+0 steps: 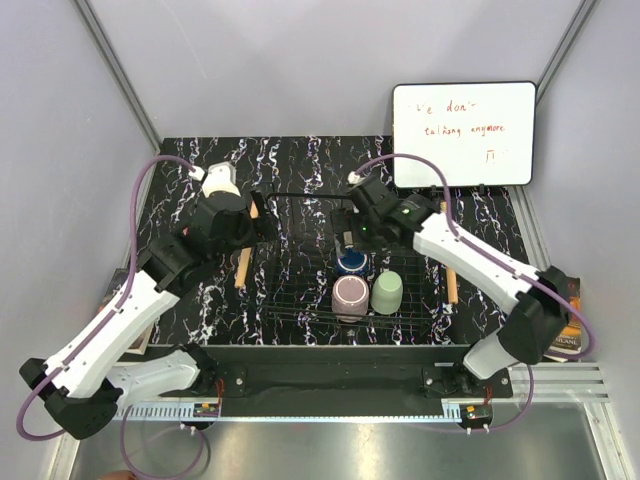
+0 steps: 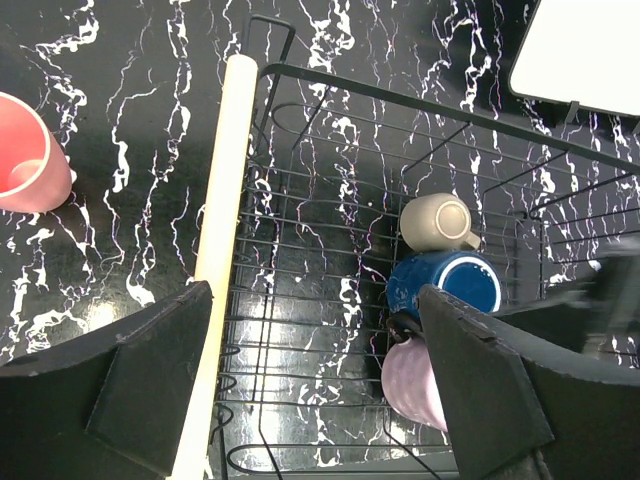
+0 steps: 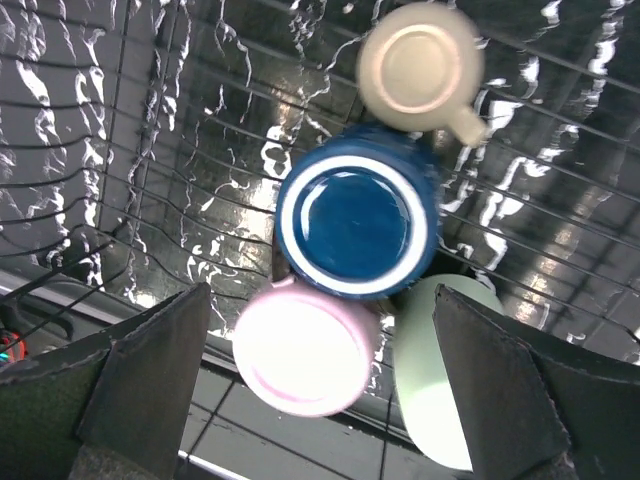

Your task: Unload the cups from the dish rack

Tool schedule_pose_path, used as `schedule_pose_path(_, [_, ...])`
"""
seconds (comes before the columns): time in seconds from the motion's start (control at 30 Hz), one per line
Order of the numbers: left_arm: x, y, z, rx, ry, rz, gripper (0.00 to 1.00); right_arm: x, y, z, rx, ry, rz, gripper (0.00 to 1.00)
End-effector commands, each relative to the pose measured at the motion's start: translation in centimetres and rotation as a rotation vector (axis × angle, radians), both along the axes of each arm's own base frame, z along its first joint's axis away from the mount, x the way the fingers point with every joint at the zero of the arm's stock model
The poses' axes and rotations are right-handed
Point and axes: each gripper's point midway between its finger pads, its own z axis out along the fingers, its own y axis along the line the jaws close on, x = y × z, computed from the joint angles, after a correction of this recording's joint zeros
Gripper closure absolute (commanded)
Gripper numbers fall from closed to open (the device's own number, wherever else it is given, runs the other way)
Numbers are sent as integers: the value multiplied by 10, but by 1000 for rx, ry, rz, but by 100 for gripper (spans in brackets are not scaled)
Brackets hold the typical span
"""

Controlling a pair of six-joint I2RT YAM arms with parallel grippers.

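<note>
The pink cup [image 2: 30, 155] sits on the table at the upper left of the left wrist view, outside the dish rack [image 2: 228, 180], and the left gripper [image 2: 315, 300] hangs wide open and empty. The right gripper [image 3: 320, 300], jaws spread, hovers over the dark blue cup [image 3: 355, 220] among its neighbours in the rack, apparently lining up to take it.

A black tabletop [image 1: 300, 165] veined with white like marble is carrying three things.
A low black wire-grid dish rack [image 2: 222, 250] with pale wooden side bars is sitting mid-table. A small pink handleless cup [image 2: 30, 160] is resting left of it, apart. A white rectangular whiteboard [image 1: 463, 135] is standing far right.
</note>
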Motion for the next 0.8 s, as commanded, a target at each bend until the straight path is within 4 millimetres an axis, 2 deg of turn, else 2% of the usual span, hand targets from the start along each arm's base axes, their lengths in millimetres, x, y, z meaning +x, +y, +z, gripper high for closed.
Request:
schedule_pose_path(0.0, [0, 5, 9, -14, -39, 32, 11, 13, 11, -5, -48, -31, -2, 0])
schedule_pose_path(0.3, [-2, 6, 3, 3, -24, 24, 11, 22, -2, -42, -176, -12, -27, 0])
schedule_pose_path(0.53, [-1, 1, -5, 13, 1, 14, 11, 20, 5, -72, -196, 50, -9, 0])
schedule_pose_path(0.77, [-1, 1, -13, 21, 17, 13, 11, 19, 9, -92, -202, 83, 0, 0])
